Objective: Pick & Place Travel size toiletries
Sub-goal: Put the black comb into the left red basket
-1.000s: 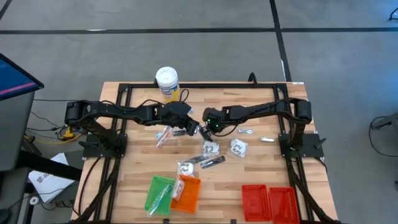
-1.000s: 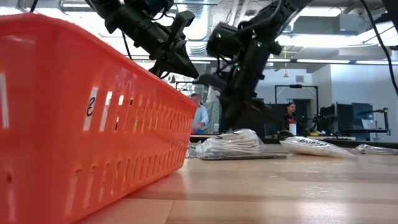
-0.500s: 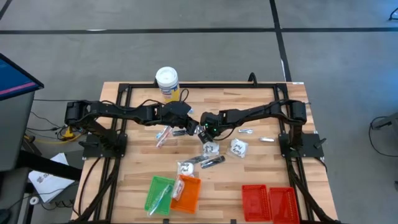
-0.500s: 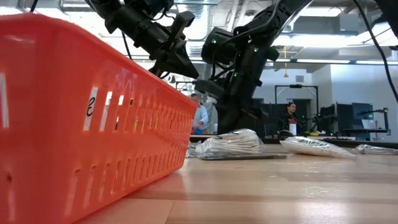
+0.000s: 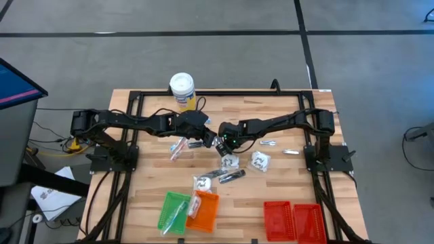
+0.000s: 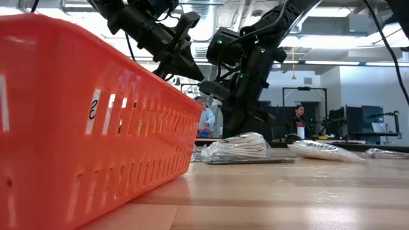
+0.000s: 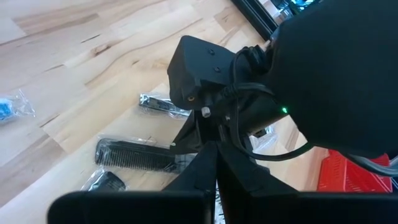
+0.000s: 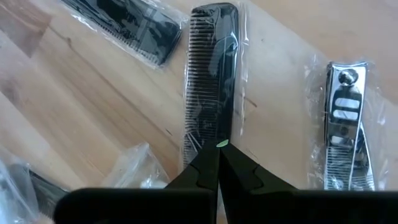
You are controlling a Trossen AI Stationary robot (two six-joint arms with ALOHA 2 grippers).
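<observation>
Position of both arms: centre of the counter [image 5: 285,196], wrists almost meeting over the scattered toiletries. The right gripper [image 8: 217,163] hangs directly above a wrapped black comb [image 8: 211,81] lying flat on the wood; its jaws are pressed together, tips meeting over the comb's lower half. A second comb [image 8: 124,25] lies just beside it, and wrapped nail clippers [image 8: 345,124] lie near on the other side, apart from the comb. The left gripper [image 7: 214,168] hovers close by, jaws likewise pressed together and holding nothing.

Remaining toiletries sit around the counter's centre: white packets [image 5: 260,160] near the middle, a clear-wrapped stick [image 5: 178,148] toward the left. The green tray [image 5: 173,211], orange tray [image 5: 205,209] and red tray [image 5: 293,218] wait along the near edge. A white-lidded tub [image 5: 182,88] stands at the far edge.

Assessment: the step in hand appears to be picking the comb. To do it well, the jaws must first spread, straddle the comb across its narrow width, and descend squarely. The slick wrapper may slip, and the neighbouring comb's film could be caught.
</observation>
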